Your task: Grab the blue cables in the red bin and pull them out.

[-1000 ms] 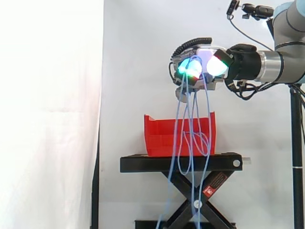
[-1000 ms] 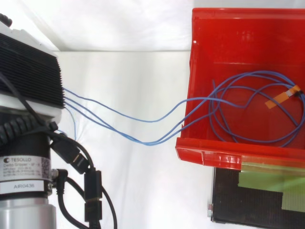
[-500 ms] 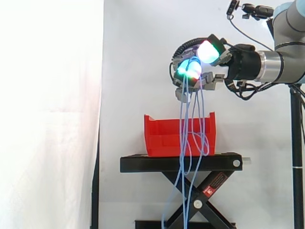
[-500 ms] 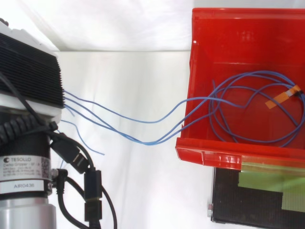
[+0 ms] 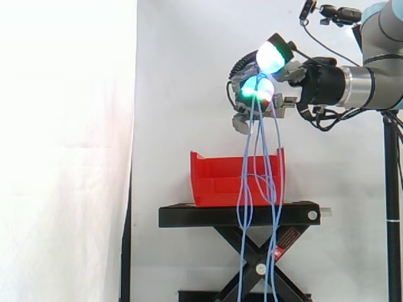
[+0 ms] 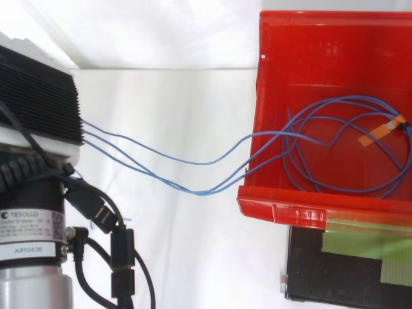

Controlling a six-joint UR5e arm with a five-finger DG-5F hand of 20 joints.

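While the hand (image 5: pixel 284 99) hung high above the red bin (image 5: pixel 214 179), its fingers (image 5: pixel 257 89) were curled round the blue cables (image 6: pixel 206 163), with one glowing pad lifted clear above the rest. From that grip the strands dropped straight down across the bin and on below the top of the black stand (image 5: pixel 239 216). Seen from above, they ran over the bin's rim into loops on its floor, an orange tag (image 6: pixel 383 132) stuck to one.
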